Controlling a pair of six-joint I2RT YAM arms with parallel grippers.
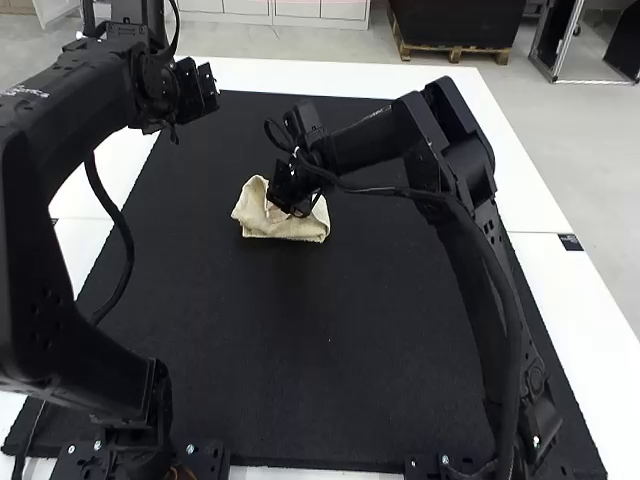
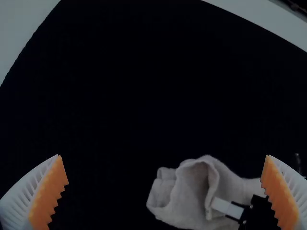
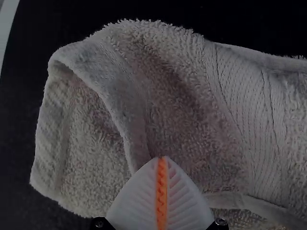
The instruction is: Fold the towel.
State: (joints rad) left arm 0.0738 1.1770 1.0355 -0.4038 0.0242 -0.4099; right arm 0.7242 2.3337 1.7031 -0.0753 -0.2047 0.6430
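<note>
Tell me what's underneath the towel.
The towel, loosely folded over itself, sits on the black mat, whose surface shows around its edges. The area directly beneath is covered by the cloth, so I cannot tell whether anything else lies there.

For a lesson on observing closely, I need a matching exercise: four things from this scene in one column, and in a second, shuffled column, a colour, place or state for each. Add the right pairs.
Things
1. Towel
2. Left end effector
3. Mat
4. Right end effector

Colour, place or state
A. Fingers together, tips at the cloth
B. Black, lying on the white table
C. Cream-coloured, with part folded over
D. Fingers spread wide apart

Right pairs: 1-C, 2-D, 3-B, 4-A
</note>
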